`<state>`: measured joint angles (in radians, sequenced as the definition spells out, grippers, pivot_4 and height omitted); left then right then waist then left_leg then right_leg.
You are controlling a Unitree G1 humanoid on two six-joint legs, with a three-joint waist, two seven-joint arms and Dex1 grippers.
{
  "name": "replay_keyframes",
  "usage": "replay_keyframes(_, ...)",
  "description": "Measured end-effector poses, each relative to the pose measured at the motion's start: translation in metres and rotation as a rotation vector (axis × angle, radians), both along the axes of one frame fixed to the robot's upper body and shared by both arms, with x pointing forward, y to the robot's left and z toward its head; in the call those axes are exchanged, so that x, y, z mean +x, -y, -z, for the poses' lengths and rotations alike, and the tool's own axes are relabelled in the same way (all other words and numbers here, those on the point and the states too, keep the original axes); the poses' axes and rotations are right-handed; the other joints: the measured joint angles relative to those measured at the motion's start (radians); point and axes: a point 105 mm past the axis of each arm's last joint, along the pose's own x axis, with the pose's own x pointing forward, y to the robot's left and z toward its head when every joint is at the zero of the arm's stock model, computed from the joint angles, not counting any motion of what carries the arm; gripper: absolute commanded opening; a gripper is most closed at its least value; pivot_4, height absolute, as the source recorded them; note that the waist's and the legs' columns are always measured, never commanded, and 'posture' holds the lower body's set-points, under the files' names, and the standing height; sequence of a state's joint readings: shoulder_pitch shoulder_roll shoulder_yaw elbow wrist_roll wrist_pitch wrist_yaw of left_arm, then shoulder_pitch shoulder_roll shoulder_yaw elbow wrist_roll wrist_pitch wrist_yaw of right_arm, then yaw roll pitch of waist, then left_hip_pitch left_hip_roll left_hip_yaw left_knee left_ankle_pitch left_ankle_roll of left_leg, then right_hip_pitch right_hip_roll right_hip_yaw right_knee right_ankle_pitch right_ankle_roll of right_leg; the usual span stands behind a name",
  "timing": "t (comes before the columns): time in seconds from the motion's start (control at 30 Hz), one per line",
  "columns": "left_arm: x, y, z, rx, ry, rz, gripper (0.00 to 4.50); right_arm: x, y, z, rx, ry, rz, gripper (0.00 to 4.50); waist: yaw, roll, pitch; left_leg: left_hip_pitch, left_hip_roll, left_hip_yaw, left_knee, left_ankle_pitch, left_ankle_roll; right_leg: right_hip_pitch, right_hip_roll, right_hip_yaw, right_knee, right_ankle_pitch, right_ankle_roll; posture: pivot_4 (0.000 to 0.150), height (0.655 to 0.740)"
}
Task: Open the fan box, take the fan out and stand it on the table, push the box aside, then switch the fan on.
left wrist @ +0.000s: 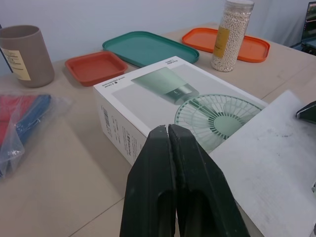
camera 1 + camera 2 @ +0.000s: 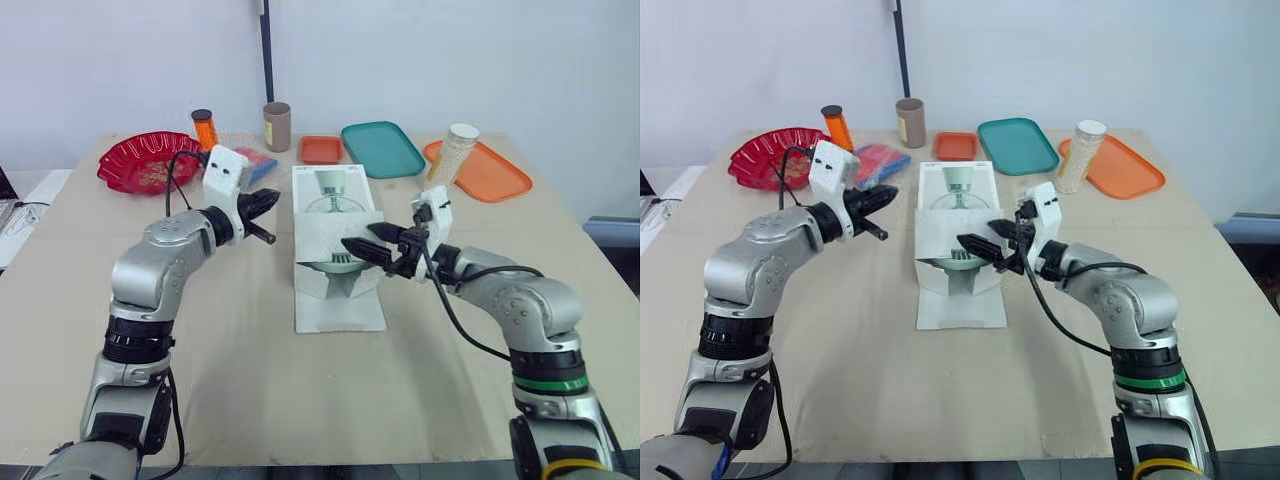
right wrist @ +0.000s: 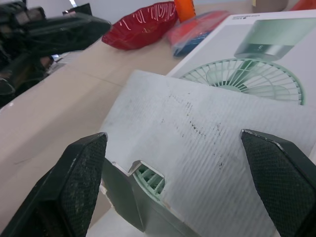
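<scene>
Left gripper (image 1: 168, 131) jaws stood pressed shut, empty, beside the fan box (image 2: 330, 190), right gripper (image 2: 372, 242) jaws spread wide over its raised flap (image 3: 207, 148)

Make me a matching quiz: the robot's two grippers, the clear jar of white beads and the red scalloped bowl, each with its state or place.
1 left gripper
2 right gripper
3 clear jar of white beads
4 red scalloped bowl

A beside the large orange tray
B fingers shut
C far left corner of the table
D fingers open, at the flap of the white fan box

Pairs: 1-B, 2-D, 3-A, 4-C
</scene>
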<state>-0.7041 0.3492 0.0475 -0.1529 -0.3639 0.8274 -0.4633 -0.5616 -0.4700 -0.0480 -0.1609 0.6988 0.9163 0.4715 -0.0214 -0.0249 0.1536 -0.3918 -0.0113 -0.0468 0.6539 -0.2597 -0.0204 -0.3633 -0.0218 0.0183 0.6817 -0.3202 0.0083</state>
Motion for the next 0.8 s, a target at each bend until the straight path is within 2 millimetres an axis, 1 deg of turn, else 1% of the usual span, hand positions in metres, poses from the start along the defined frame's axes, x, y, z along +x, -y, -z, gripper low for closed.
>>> replay_keyframes(0.1, -0.007, 0.007, -0.004, -0.012, 0.006, 0.048, 0.11, 0.002, -0.003, 0.005, 0.002, -0.021, 0.018, 4.42, 0.000, 0.000, 0.000, 0.000, 0.000, 0.000, 0.000, 0.000, 0.000, 0.000, 0.000, 0.000, 0.000, 0.000, 0.000, 0.150, 0.7382)
replay_keyframes(0.2, -0.012, 0.018, -0.001, -0.007, -0.022, 0.110, 0.11, 0.003, -0.007, 0.005, 0.008, -0.030, 0.024, 4.42, 0.000, 0.000, 0.000, 0.000, 0.000, 0.000, 0.000, 0.000, 0.000, 0.000, 0.000, 0.000, 0.000, 0.000, 0.000, 0.150, 0.7382)
replay_keyframes(0.27, -0.016, 0.029, 0.007, -0.005, -0.078, 0.159, 0.11, 0.004, -0.011, 0.005, 0.014, -0.035, 0.027, 4.42, 0.000, 0.000, 0.000, 0.000, 0.000, 0.000, 0.000, 0.000, 0.000, 0.000, 0.000, 0.000, 0.000, 0.000, 0.000, 0.150, 0.7382)
replay_keyframes(0.3, -0.017, 0.036, 0.016, 0.019, -0.117, 0.187, 0.11, 0.005, -0.014, 0.003, 0.018, -0.035, 0.028, 4.42, -0.001, 0.000, 0.000, 0.000, 0.000, 0.000, 0.000, 0.000, 0.000, -0.001, 0.000, 0.000, 0.001, 0.000, 0.000, 0.150, 0.7382)
replay_keyframes(0.37, -0.019, 0.044, 0.027, 0.054, -0.157, 0.216, 0.11, 0.006, -0.018, 0.002, 0.019, -0.034, 0.031, 4.42, -0.001, 0.000, 0.000, 0.000, 0.000, 0.001, 0.000, 0.000, 0.000, -0.001, 0.000, 0.000, 0.001, 0.000, 0.000, 0.150, 0.7382)
replay_keyframes(0.4, -0.019, 0.045, 0.029, 0.060, -0.163, 0.221, 0.11, 0.006, -0.018, 0.003, 0.018, -0.037, 0.033, 4.42, -0.001, 0.000, 0.000, 0.000, 0.000, 0.001, 0.000, 0.000, 0.000, -0.001, 0.000, 0.000, 0.001, 0.000, 0.000, 0.150, 0.7382)
replay_keyframes(0.47, -0.017, 0.052, 0.041, 0.100, -0.202, 0.228, 0.11, 0.006, -0.020, 0.004, 0.018, -0.046, 0.037, 4.42, -0.001, 0.000, 0.000, 0.000, 0.000, 0.001, 0.000, 0.000, 0.000, -0.001, 0.000, 0.000, 0.001, 0.000, 0.000, 0.150, 0.7382)
replay_keyframes(0.57, -0.012, 0.060, 0.053, 0.141, -0.242, 0.233, 0.11, 0.005, -0.024, 0.003, 0.026, -0.045, 0.033, 4.42, -0.001, 0.000, 0.000, -0.001, 0.000, 0.001, 0.000, 0.000, 0.000, -0.001, 0.000, 0.000, 0.001, 0.000, 0.000, 0.150, 0.7382)
replay_keyframes(0.63, -0.008, 0.067, 0.053, 0.154, -0.239, 0.232, 0.11, 0.004, -0.025, 0.003, 0.027, -0.047, 0.033, 4.42, -0.001, 0.000, 0.000, 0.000, 0.000, 0.001, 0.000, 0.000, 0.000, -0.001, 0.000, 0.000, 0.001, 0.000, 0.000, 0.150, 0.7382)
replay_keyframes(0.7, -0.003, 0.066, 0.053, 0.161, -0.232, 0.212, 0.11, 0.003, -0.025, 0.003, 0.020, -0.040, 0.038, 4.42, -0.001, 0.001, 0.000, 0.000, 0.000, 0.001, 0.000, 0.000, 0.000, -0.001, 0.000, 0.000, 0.001, 0.000, 0.000, 0.150, 0.7382)
replay_keyframes(0.8, 0.000, 0.068, 0.053, 0.160, -0.224, 0.205, 0.11, 0.000, -0.022, 0.000, -0.001, -0.011, 0.049, 4.42, -0.001, 0.001, 0.000, 0.000, 0.000, 0.001, 0.000, 0.000, 0.000, -0.001, 0.000, 0.000, 0.001, 0.000, 0.000, 0.150, 0.7382)
